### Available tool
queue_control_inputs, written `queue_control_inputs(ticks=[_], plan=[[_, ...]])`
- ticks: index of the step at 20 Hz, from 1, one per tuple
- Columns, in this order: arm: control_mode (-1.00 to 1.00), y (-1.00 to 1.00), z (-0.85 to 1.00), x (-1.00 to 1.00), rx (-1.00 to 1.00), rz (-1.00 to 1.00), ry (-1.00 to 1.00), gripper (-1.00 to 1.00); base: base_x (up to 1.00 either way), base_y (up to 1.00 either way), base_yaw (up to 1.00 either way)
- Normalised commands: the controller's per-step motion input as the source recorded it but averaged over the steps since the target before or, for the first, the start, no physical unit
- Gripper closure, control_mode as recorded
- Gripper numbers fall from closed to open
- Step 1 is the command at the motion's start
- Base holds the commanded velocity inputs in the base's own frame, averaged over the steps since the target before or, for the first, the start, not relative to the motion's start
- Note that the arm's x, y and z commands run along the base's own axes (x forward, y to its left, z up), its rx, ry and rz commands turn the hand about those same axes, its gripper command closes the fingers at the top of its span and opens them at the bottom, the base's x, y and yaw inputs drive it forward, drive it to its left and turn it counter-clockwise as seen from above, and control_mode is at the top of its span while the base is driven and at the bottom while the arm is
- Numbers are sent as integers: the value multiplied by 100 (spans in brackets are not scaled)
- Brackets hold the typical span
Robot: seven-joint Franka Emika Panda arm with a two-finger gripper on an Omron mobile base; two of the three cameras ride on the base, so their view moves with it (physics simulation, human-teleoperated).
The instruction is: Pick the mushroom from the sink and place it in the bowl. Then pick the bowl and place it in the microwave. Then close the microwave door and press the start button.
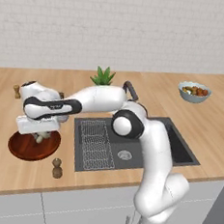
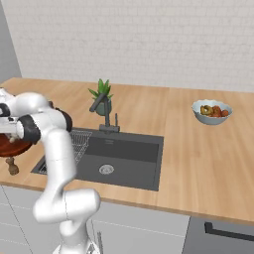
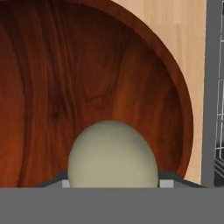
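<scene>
The pale beige mushroom (image 3: 113, 155) sits between my finger tips, and my gripper (image 3: 113, 181) is shut on it. Right beneath it lies the wide reddish-brown wooden bowl (image 3: 65, 78). From the left base view, my gripper (image 1: 40, 135) hangs low over the bowl (image 1: 25, 148), left of the dark grey sink (image 1: 178, 145). The right base view has the bowl (image 2: 11, 147) at the far left, partly behind the arm, with the sink (image 2: 126, 151) in the middle. The microwave and its door are out of view.
A wire rack (image 1: 95, 144) fills the sink's left half, and the dark faucet (image 2: 101, 111) stands behind the basin beside a potted plant (image 1: 103, 76). One brown mill (image 1: 57, 168) stands near the counter's front edge, another (image 1: 16, 91) farther back. A pale bowl of food (image 1: 194, 92) sits at the back right.
</scene>
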Motion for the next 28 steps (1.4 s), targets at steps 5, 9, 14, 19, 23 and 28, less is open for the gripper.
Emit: queue_control_inputs(ticks=[5,9,14,19,23,28], plan=[[-100,-7,-46,10,4,-6,0,100,0,0,0],[-100,-10,-47,0,10,-3,0,-100,0,0,0],[-100,-26,-29,-2,18,-1,-7,-100,0,0,0],[-100,-38,-5,-11,15,0,-24,-100,0,0,0],[-100,-12,5,-10,14,0,-15,-100,0,0,0],[-100,-30,17,-30,14,0,-20,-100,0,0,0]])
